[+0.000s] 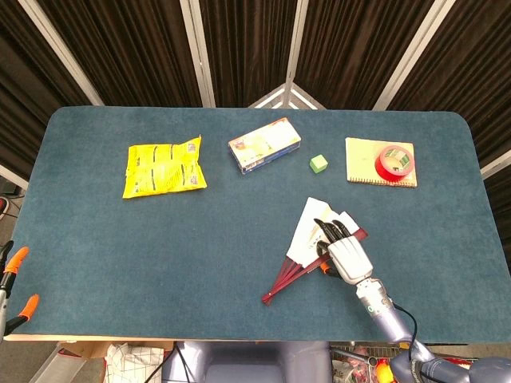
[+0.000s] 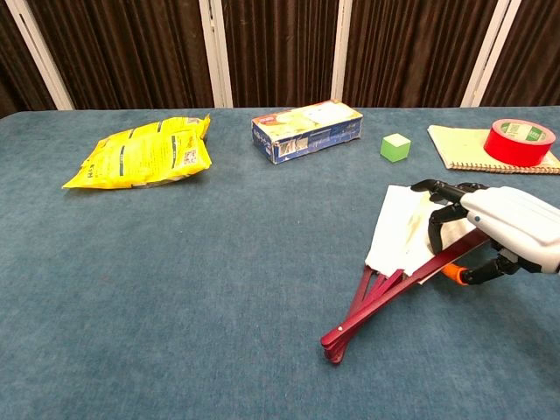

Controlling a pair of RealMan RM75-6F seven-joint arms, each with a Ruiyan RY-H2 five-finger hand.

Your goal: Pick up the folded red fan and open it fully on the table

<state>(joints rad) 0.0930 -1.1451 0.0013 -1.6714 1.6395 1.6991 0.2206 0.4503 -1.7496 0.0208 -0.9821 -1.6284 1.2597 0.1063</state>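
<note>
The red fan (image 1: 307,238) lies partly open at the right of the table's front, its white paper leaf (image 2: 398,229) spread in a narrow wedge. Its red ribs meet at the pivot (image 2: 331,339), which points toward the front edge. My right hand (image 1: 347,257) sits over the fan's right side. Its dark fingers (image 2: 437,219) curl over the outer red rib, and the orange-tipped thumb sits under it, so the hand grips that rib. The left hand shows only in the head view.
A yellow snack bag (image 1: 164,167) lies at the back left, a printed box (image 1: 264,145) at the back centre and a green cube (image 1: 318,163) beside it. A red tape roll (image 1: 394,162) rests on a notebook (image 1: 359,163) at the back right. My left hand's orange-tipped fingers reach in over the left edge.
</note>
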